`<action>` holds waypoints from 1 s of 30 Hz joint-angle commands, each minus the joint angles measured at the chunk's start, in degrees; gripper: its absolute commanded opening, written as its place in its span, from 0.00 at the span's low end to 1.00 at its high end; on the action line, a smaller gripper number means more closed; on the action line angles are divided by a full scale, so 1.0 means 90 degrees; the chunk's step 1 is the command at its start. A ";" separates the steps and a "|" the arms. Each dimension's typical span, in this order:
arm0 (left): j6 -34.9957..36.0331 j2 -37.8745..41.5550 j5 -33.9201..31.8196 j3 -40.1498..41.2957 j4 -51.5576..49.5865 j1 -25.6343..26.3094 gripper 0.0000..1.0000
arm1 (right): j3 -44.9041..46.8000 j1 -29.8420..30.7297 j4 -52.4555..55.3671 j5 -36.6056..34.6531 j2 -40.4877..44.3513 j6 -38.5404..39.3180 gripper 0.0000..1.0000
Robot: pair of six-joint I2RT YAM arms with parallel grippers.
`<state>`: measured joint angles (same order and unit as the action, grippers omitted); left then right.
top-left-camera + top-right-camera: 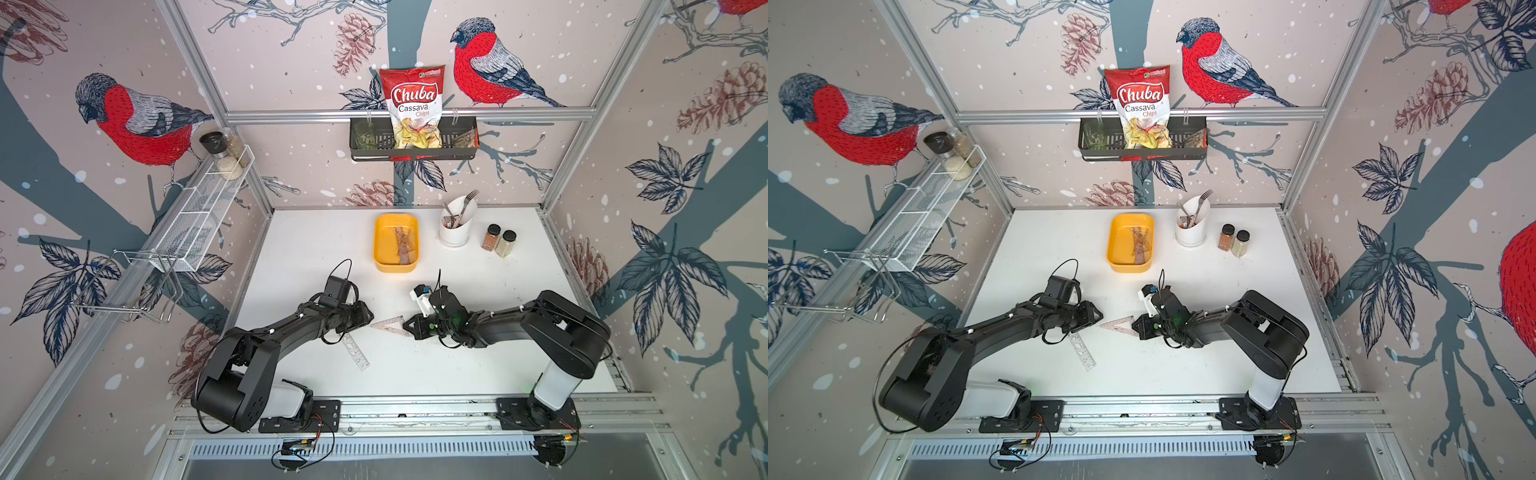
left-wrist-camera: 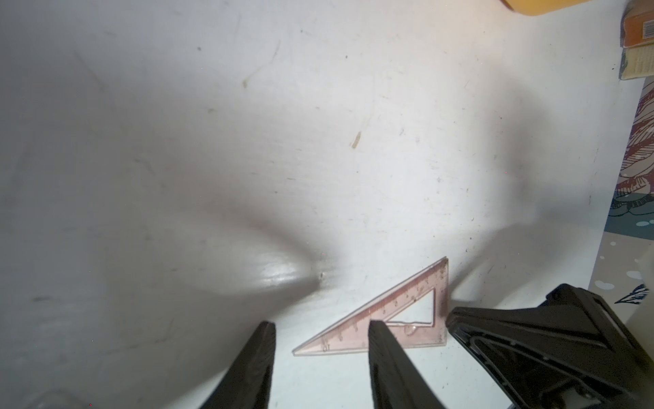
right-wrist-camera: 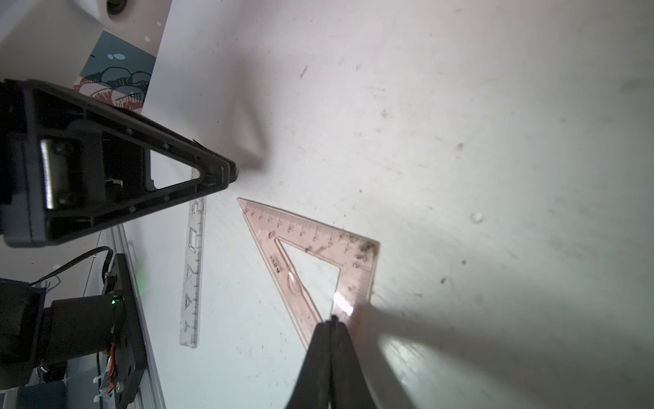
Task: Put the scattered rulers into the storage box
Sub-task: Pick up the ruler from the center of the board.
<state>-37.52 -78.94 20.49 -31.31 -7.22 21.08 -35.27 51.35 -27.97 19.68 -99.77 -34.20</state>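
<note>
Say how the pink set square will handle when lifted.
The set square looks thin and see-through, so probably light and bendy. Lying flat on the table, it likely offers little edge to pinch and may slide. The shut right gripper sits at one corner, so it could pivot.

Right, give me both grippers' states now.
Left gripper: open, holding nothing.
Right gripper: shut, tips on the pink set square; whether it grips it cannot be told.
</note>
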 commanded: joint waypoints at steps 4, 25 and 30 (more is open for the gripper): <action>-0.0007 -0.0028 -0.0014 0.0069 0.0002 -0.0027 0.48 | 0.0087 -0.0023 -0.0055 -0.0019 -0.0070 0.0118 0.08; -0.0440 -0.0040 0.1104 0.0481 0.0905 0.0021 0.45 | 0.0276 -0.0052 -0.0335 0.0059 -0.0257 0.0098 0.06; -0.0478 -0.0123 0.1156 0.0488 0.1058 0.0036 0.35 | 0.0300 -0.0052 -0.0378 0.0070 -0.0255 0.0098 0.06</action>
<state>-41.52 -79.66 29.85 -27.00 0.82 21.21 -32.91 50.83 -34.63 20.82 -101.62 -34.20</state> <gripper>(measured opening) 0.355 0.071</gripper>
